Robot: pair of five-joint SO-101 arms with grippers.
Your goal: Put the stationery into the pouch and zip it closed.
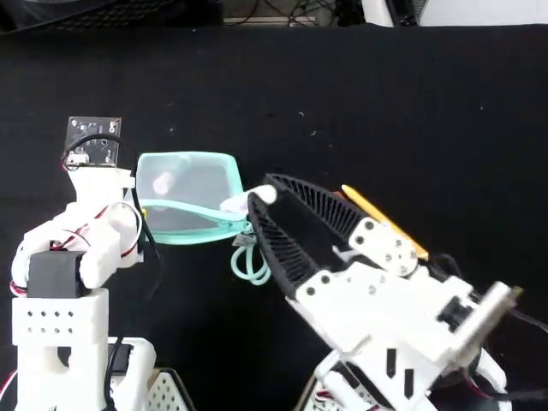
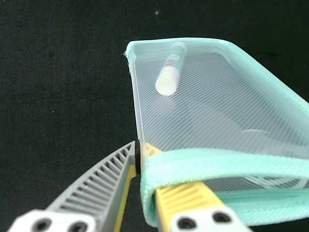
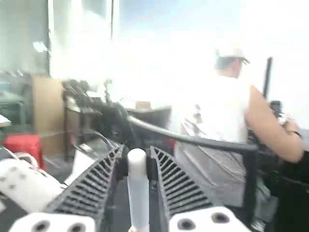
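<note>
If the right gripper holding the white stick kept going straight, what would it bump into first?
Probably nothing nearby. From above, the right gripper and its white stick point right at the teal pouch's edge. But it is well above the pouch, so it would pass over.

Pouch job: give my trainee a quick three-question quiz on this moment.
1. True or false: the left gripper is clamped on the pouch edge.
2. What does the right gripper hold? A) a white stick B) a ruler C) nothing
3. How many items show inside the pouch in the left wrist view?

Key: 1 true. 2 A. 3 one, a tube.
</note>
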